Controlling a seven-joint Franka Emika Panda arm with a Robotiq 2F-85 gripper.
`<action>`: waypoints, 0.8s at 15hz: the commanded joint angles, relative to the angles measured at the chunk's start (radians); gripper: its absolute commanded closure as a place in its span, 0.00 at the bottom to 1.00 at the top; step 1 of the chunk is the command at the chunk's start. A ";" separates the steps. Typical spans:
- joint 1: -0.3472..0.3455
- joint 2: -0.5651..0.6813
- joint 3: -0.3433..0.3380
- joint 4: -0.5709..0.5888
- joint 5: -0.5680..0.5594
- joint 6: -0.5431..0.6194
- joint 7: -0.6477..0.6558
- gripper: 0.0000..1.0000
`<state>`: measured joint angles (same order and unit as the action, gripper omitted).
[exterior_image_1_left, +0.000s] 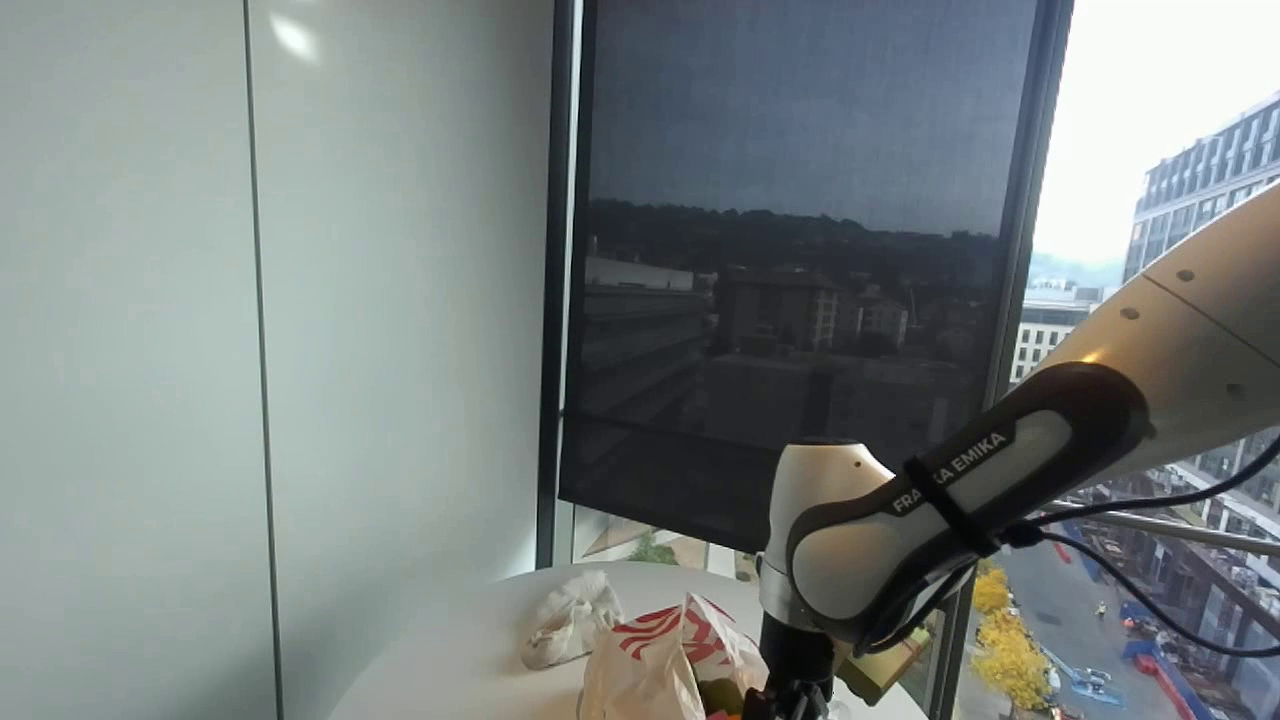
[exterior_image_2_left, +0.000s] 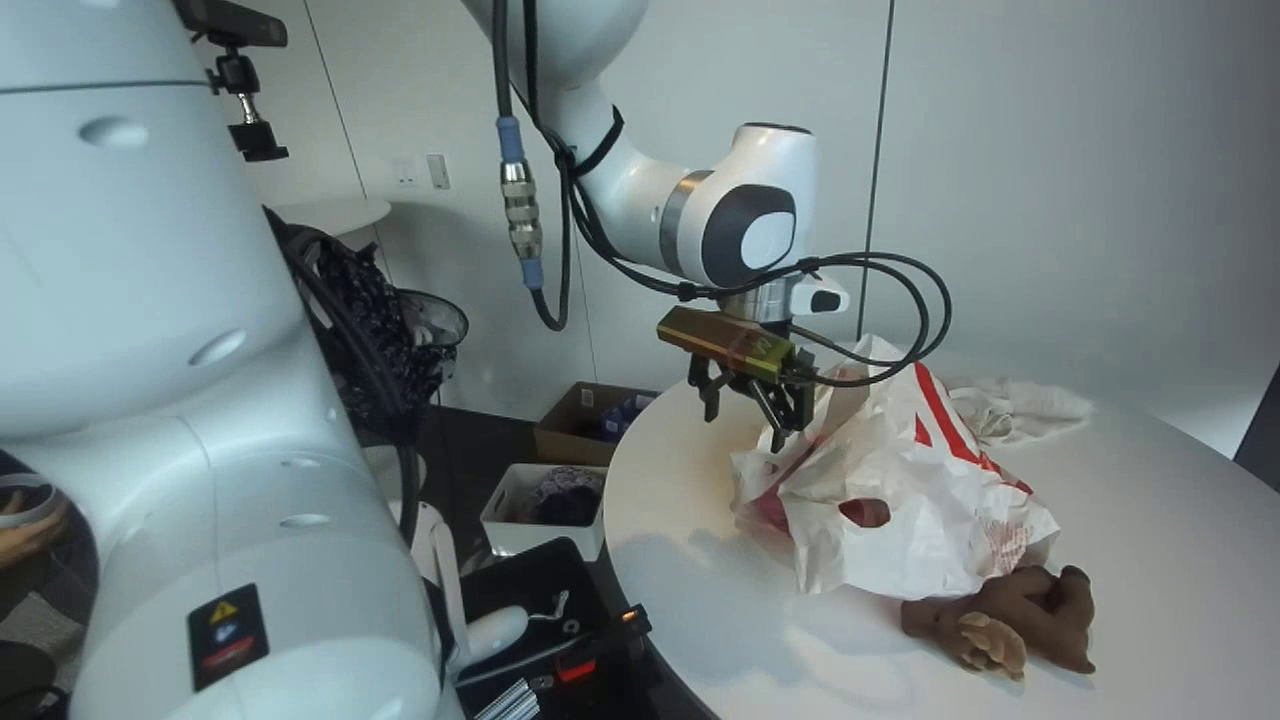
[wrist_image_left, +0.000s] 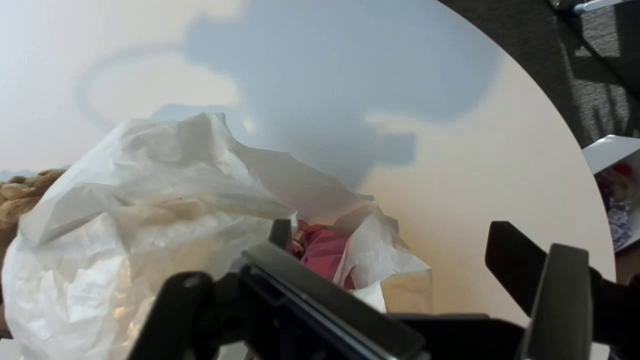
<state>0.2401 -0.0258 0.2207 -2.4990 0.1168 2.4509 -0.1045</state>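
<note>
Above the round white worktop (exterior_image_2_left: 680, 490), black two-fingered gripper (exterior_image_2_left: 744, 422), empty, spread wide beside crumpled red-and-white plastic bag (exterior_image_2_left: 915, 515), contact unclear: probable approach, calling for alignment.

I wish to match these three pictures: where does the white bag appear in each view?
In an exterior view: the white bag is at bottom centre, cut off by the lower edge.
In an exterior view: the white bag, right of centre, mostly right of the gripper.
In the wrist view: the white bag, at lower left, partly hidden by the gripper.
Shared landmark: the white table, in all three.
</note>
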 joint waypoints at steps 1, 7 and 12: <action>0.013 0.150 0.023 0.132 0.060 0.040 -0.033 0.00; -0.027 0.258 0.072 0.223 0.197 0.096 -0.130 0.00; -0.087 0.245 0.056 0.200 0.248 0.152 -0.182 0.00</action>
<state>0.1996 0.2274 0.2747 -2.2944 0.3259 2.5715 -0.2463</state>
